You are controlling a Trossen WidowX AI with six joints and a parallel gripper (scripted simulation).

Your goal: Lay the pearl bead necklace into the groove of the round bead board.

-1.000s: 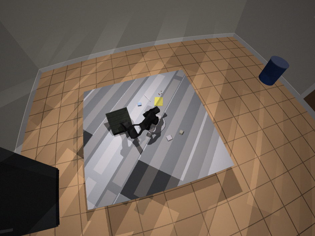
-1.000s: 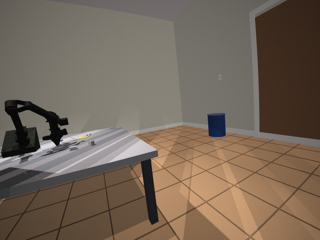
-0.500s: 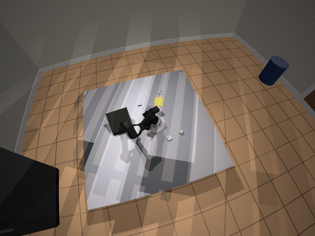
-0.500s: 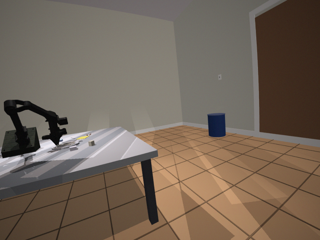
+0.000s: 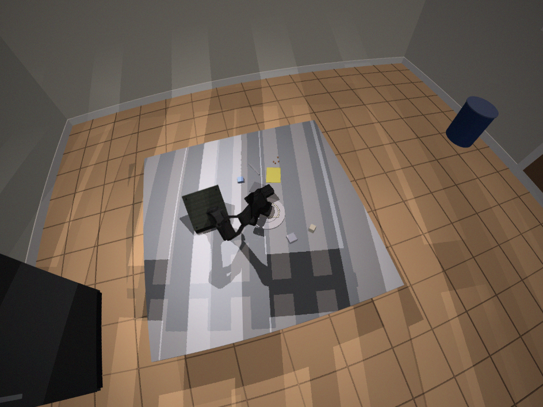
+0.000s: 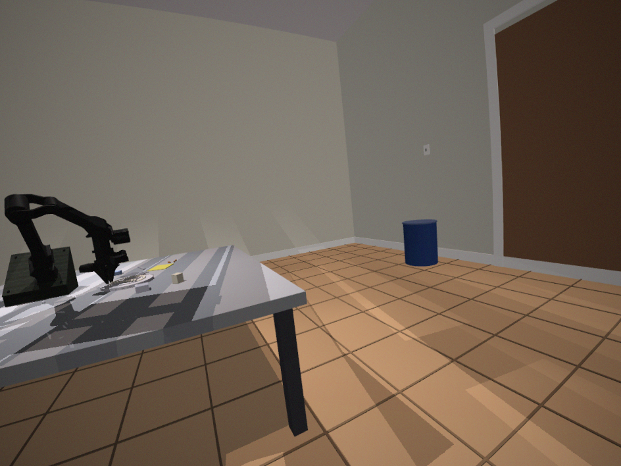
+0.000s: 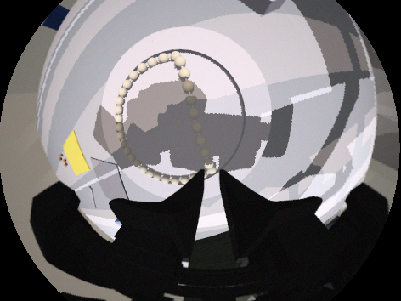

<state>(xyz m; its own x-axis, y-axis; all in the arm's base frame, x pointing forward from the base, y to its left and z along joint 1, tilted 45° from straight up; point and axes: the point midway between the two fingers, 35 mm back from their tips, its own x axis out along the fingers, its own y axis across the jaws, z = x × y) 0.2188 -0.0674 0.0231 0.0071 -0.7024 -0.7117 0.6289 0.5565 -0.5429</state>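
- Pearl-coloured, the necklace [image 5: 278, 212] [image 6: 135, 279] [image 7: 119, 110] lies on the round board [image 5: 281, 221] [image 6: 150, 278] [image 7: 257, 106], top view.
- Exterior: the gripper [image 5: 266, 212] [image 6: 108, 282] [image 7: 212, 173] points down at the board's near side; contact is perhaps light.
- Wrist: jaws slightly parted, released; one arc follows the groove [image 7: 244, 106]. Seating the straight strand remains, apparently requiring an outward draw.

Dim room, dark banded shadows, wrist view bulging at edges.

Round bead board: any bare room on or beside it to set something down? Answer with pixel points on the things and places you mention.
On the board [image 5: 280, 220] [image 7: 259, 85], the strip outside the groove's right arc, wrist view, looks bare. Crowded: the groove's left arc, under the necklace [image 7: 119, 110], and the near edge, under the gripper [image 7: 212, 173].
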